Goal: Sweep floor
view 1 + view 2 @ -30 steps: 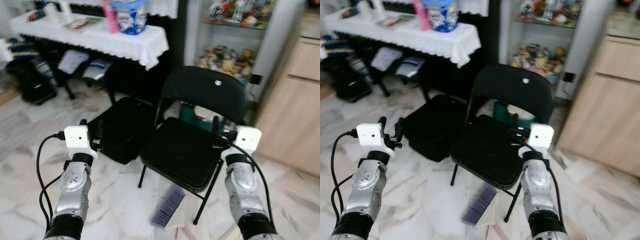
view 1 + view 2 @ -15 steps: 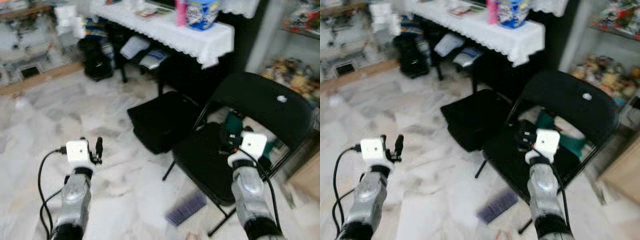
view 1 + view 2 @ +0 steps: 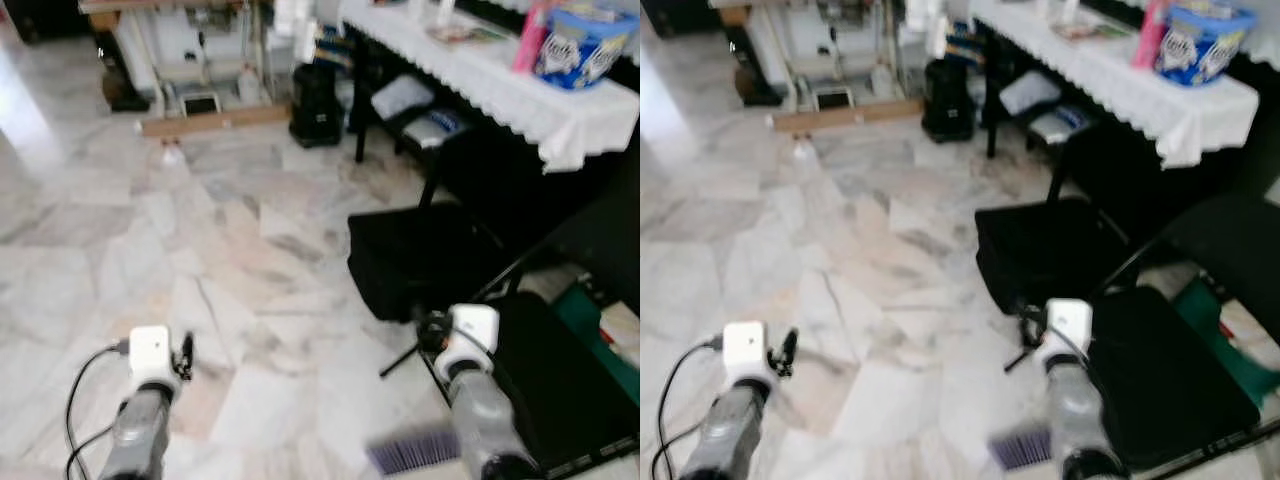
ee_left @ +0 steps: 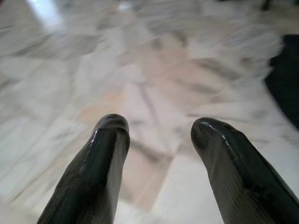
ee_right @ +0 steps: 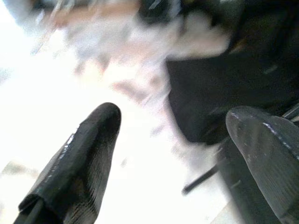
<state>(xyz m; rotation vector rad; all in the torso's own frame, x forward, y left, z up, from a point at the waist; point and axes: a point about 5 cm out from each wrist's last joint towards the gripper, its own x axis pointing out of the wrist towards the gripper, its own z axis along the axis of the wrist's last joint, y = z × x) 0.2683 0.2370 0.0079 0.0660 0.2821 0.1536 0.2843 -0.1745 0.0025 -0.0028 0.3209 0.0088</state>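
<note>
- View has swung left since a second ago: open marble floor (image 3: pixel 200 230) now takes the left and centre of frame, where the chair sat dead centre before. That's camera turn, not things moving.
- Left hand (image 3: pixel 186 356), lower left: fingers (image 4: pixel 105 154) spread apart, nothing between them, bare floor ahead. It has come down and swung round since the earlier frames.
- Upper left: clutter and a wooden board (image 3: pixel 205 120) along the far wall, newly in view.
- Brush (image 3: pixel 412 452), the task's thing: purple bristles on the floor at bottom centre-right, just beside the right forearm and the chair's front edge. Earlier it lay under the chair front, so it hasn't moved; it has only slid across the frame with the turn. Handle not visible.
- Black bag (image 3: pixel 420 255) on the floor, centre-right, behind the brush.
- Right hand (image 3: pixel 430 328), lower centre-right: fingers (image 5: pixel 84 154) wide apart, empty, over the gap between bag and chair.
- Chair (image 3: pixel 560 380), lower right, now cut by the frame edge.
- Table (image 3: pixel 520 85) with white cloth, upper right, blue tub and pink bottle on it.
- Read: no sweeping started, brush not picked up. The turn looks like scanning the floor, but the right hand is still near the brush; it'll need to reach down. Frames are blurred, so still mid-motion.
</note>
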